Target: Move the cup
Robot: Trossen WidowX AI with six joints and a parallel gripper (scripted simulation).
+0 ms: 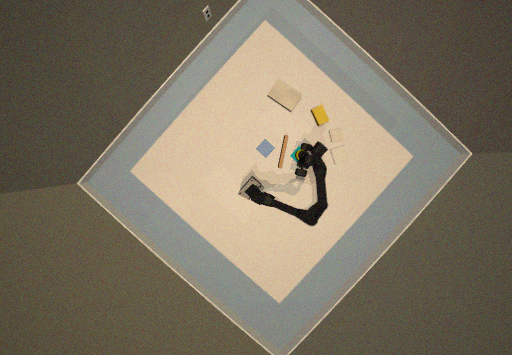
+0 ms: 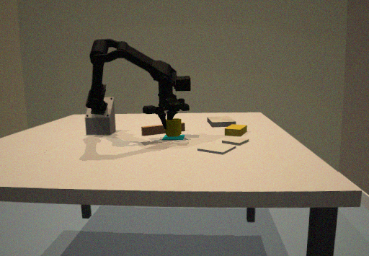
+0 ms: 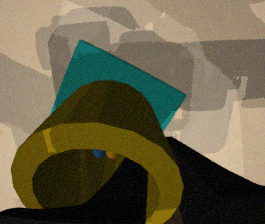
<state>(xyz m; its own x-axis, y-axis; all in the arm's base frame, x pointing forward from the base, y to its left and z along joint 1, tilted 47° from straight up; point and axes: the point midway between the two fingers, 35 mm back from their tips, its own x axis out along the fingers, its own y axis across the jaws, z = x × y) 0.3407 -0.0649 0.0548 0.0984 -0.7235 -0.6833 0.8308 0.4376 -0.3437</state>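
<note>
The yellow cup (image 1: 298, 152) (image 2: 174, 128) (image 3: 98, 135) is upright at the teal pad (image 1: 293, 156) (image 2: 174, 138) (image 3: 93, 67), its base on the pad or only just above it. My gripper (image 2: 168, 123) is shut on the cup's wall, with one finger inside the cup and one outside. Inside the cup a blue marble (image 3: 99, 153) and an orange marble (image 3: 111, 155) show in the wrist view; the finger and the wall hide the rest of the inside. The blue pad (image 1: 265, 148) is bare, on the other side of the wooden bar.
The wooden bar (image 1: 283, 151) (image 2: 151, 130) lies between the two pads. A yellow block (image 1: 320, 115) (image 2: 236, 130), a large pale slab (image 1: 284, 95) (image 2: 221, 121) and two thin pale tiles (image 2: 217, 148) (image 2: 236, 141) lie farther off on the table (image 1: 210, 151) (image 2: 144, 175).
</note>
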